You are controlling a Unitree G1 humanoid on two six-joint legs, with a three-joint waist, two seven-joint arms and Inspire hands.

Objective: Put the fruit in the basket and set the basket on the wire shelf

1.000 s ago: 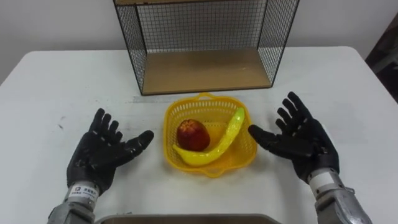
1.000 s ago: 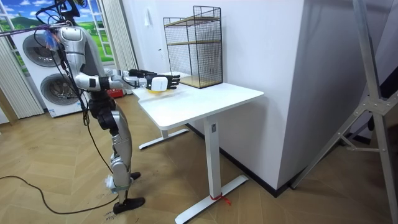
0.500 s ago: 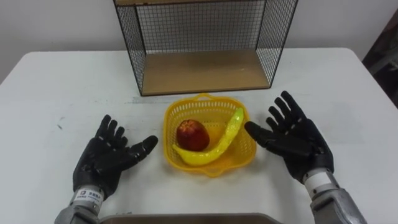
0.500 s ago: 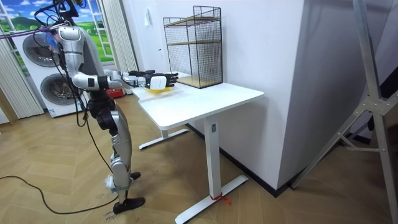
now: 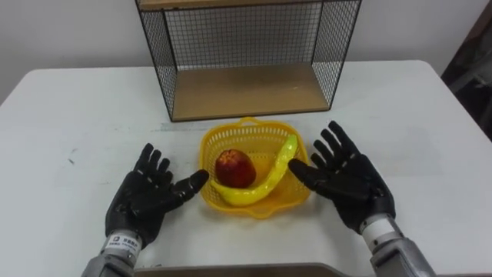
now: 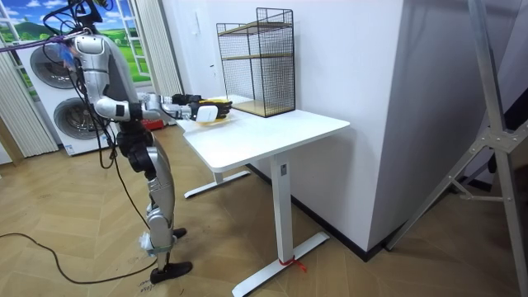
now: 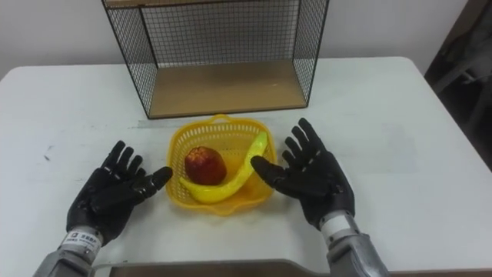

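1. The yellow basket (image 5: 247, 138) sits on the white counter (image 5: 69, 108), just in front of the wire shelf (image 5: 246, 88) and apart from it.
2. Both fruits lie inside the basket. The red apple (image 5: 235, 168) is left of centre. The banana (image 5: 265, 181) curves round the apple's front and right side, and its upper end leans on the right rim.
3. The left hand (image 5: 146, 200) lies left of the basket, palm up, with its fingers spread and straight. Its thumb points to the basket's left rim; I cannot tell if it touches.
4. The right hand (image 5: 346, 181) is at the basket's right side, palm up and turned inward, with its fingers splayed and straight. Its thumb reaches the right rim beside the banana's upper part. It grips nothing.
5. The wire shelf stands at the back of the counter, with a bare wooden floor and an open front facing the robot.
6. In the room view the robot stands upright at the counter's end on the room view's left, both arms stretched out over the top. Washing machines (image 6: 54, 82) stand behind it.
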